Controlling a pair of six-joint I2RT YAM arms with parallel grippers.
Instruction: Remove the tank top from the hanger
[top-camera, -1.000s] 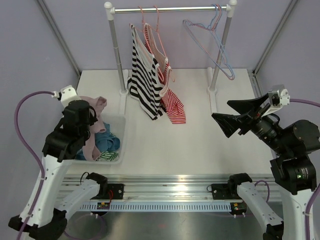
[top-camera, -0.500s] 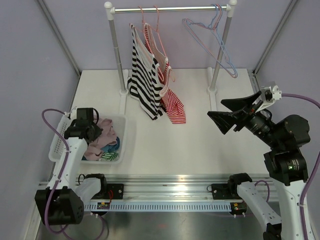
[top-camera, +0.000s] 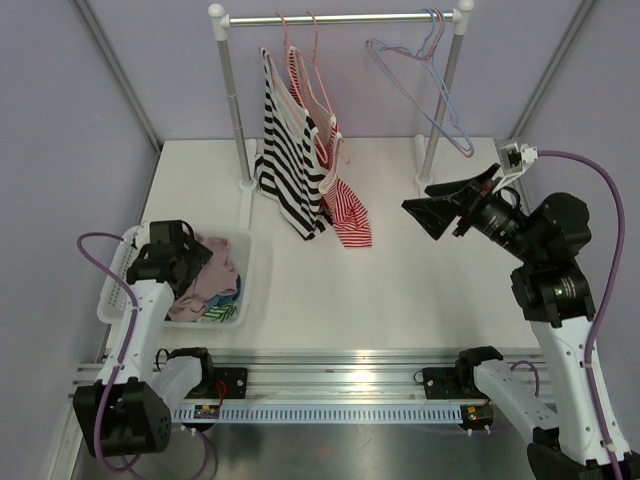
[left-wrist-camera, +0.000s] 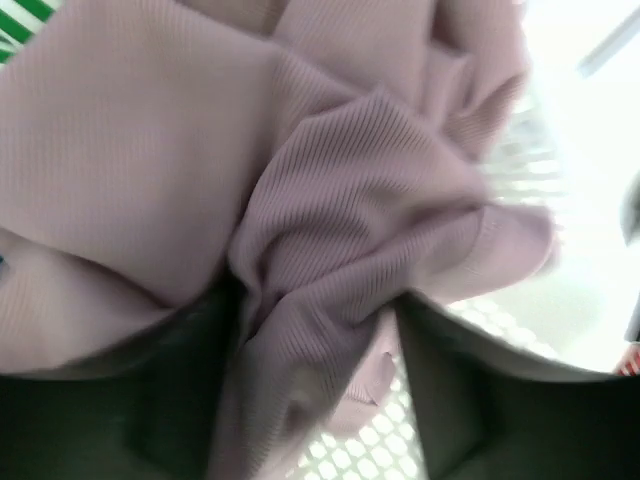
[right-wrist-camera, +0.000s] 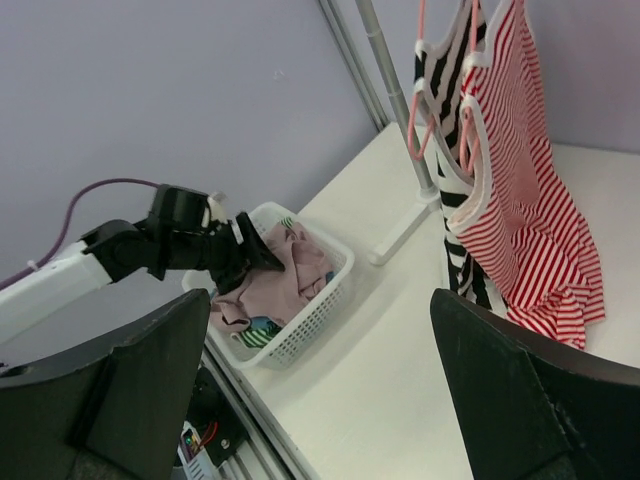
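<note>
Two tank tops are hanging on pink wire hangers (top-camera: 315, 60) from the metal rail (top-camera: 340, 17) at the far edge of the tabletop (top-camera: 400, 290) in the top view. One is a black-and-white striped tank top (top-camera: 285, 165), and just to its right is a red-and-white striped tank top (top-camera: 348, 215). The right gripper (top-camera: 418, 200) is hovering near the right edge, its jaws spread wide and holding nothing. The left gripper (top-camera: 190, 268) is reaching into the white plastic basket (top-camera: 243, 300) by the left edge.

From the left wrist, mauve ribbed cloth (left-wrist-camera: 330, 200) is bunching between the partly parted jaws; I cannot tell whether they are gripping it.

From the right wrist, both tops are hanging beyond the empty jaws.
</note>
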